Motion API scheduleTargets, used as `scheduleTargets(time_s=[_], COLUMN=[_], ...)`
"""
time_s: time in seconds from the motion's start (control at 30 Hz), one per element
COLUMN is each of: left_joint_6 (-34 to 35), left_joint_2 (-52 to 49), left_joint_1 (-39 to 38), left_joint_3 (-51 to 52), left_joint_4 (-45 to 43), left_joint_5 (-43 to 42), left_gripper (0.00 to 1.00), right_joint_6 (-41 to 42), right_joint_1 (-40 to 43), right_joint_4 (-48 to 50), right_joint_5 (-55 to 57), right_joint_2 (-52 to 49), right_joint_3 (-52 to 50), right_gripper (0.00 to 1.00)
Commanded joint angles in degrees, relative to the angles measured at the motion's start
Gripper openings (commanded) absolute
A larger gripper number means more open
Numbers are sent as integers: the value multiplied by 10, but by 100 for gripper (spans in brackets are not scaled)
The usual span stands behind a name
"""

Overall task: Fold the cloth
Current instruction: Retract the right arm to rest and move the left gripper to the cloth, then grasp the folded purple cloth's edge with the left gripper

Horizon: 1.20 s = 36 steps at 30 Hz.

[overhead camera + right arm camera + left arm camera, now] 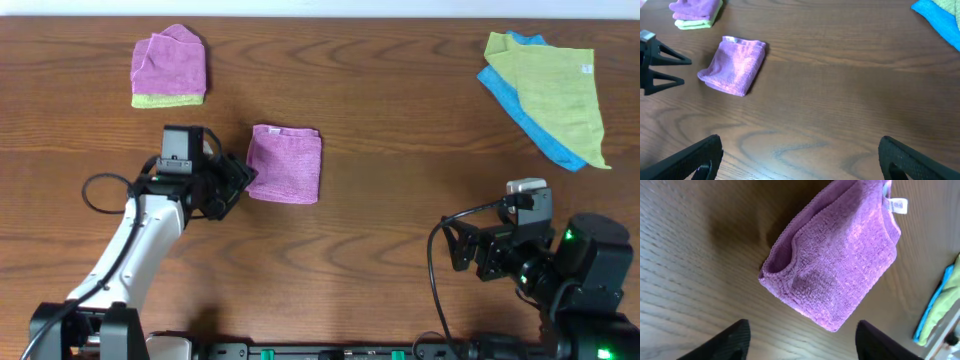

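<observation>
Cloth [286,165]: lies folded into a compact pad, mid-counter [400,210].
Left claw [236,187] is just beside its left edge, spread, empty. Right claw [800,146] is well apart, wide open, empty. Folding looks essentially complete; next move is likely to grasp the cloth.

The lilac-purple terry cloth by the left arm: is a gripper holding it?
No, the lilac-purple terry cloth lies folded on the wooden table, apart from the open left gripper.

Dark brown wood-grain table [400,240], evenly lit.
</observation>
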<state>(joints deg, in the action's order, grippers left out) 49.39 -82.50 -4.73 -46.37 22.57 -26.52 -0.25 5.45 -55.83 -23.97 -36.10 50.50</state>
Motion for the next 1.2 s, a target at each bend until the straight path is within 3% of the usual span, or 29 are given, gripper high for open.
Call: scheduleTargets(time_s=[0.0, 0.4, 0.77, 1.1, 1.17], left_joint_6=[35, 124, 174, 218, 218], left_joint_2=[4, 3, -33, -124, -142], left_joint_1=[-2, -8, -66, -85, -89], left_joint_3=[26, 148, 159, 159, 159], left_joint_4=[-21, -198, -264, -359, -377], left_joint_5=[-6, 2, 71, 71, 72], left_gripper=[72, 82, 88, 87, 79], right_joint_6=[10, 10, 10, 10, 10], right_joint_1=[5, 5, 5, 5, 5], right_joint_4=[1, -6, -6, -6, -6], right_joint_5=[2, 2, 2, 2, 2], right_joint_2=[1, 1, 1, 1, 1], right_joint_3=[-4, -4, -4, -4, -4], right_gripper=[99, 99, 99, 99, 99])
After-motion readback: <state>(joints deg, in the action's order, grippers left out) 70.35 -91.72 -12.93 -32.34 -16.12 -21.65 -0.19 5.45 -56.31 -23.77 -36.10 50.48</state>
